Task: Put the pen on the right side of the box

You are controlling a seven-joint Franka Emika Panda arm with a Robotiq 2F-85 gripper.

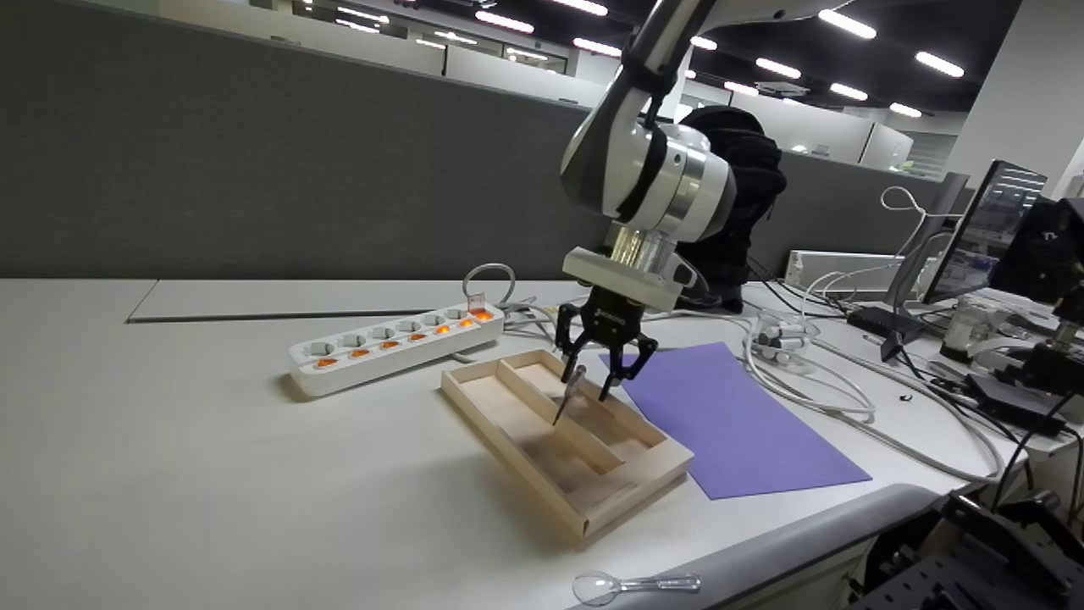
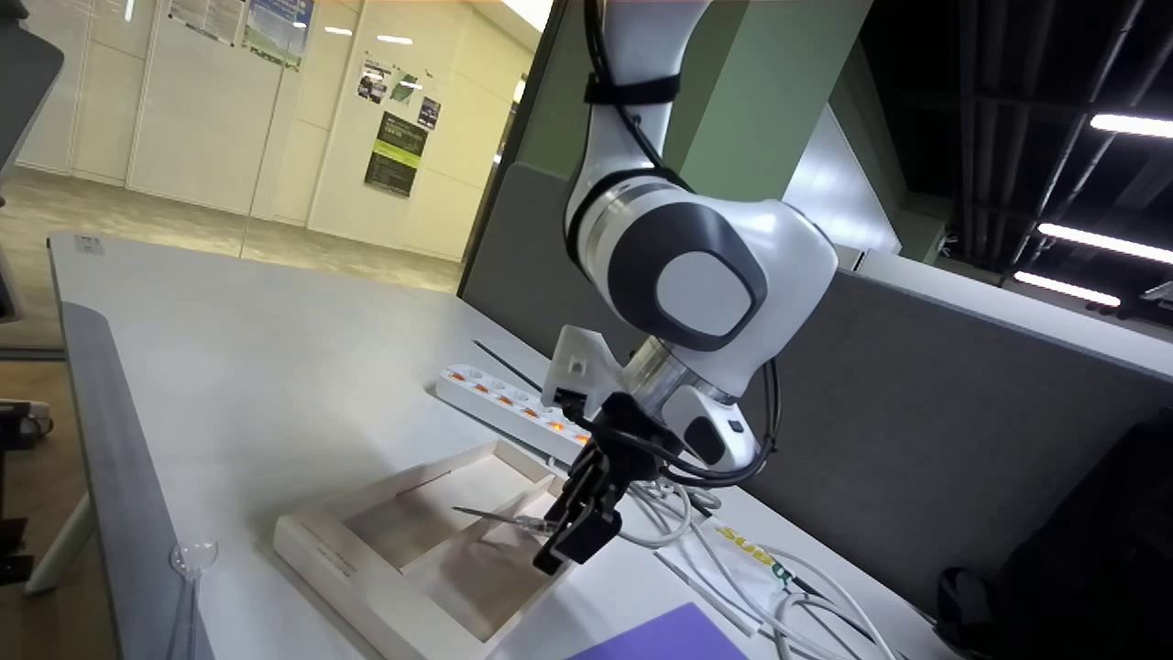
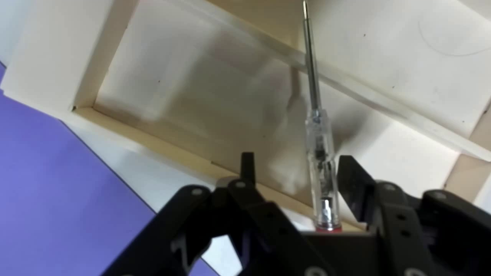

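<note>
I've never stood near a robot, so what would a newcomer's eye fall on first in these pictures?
Most likely the big white arm, which hangs in from the top in both exterior views, its black gripper above the box. Next, perhaps, the purple sheet, flat on the desk beside the box. In the wrist view, the clear-handled pen stands out over the box.

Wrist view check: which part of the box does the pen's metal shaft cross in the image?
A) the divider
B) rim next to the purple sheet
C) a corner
A: in the wrist view, the metal shaft of the pen passes across the divider, with the tip showing on the side away from the purple sheet.
</note>
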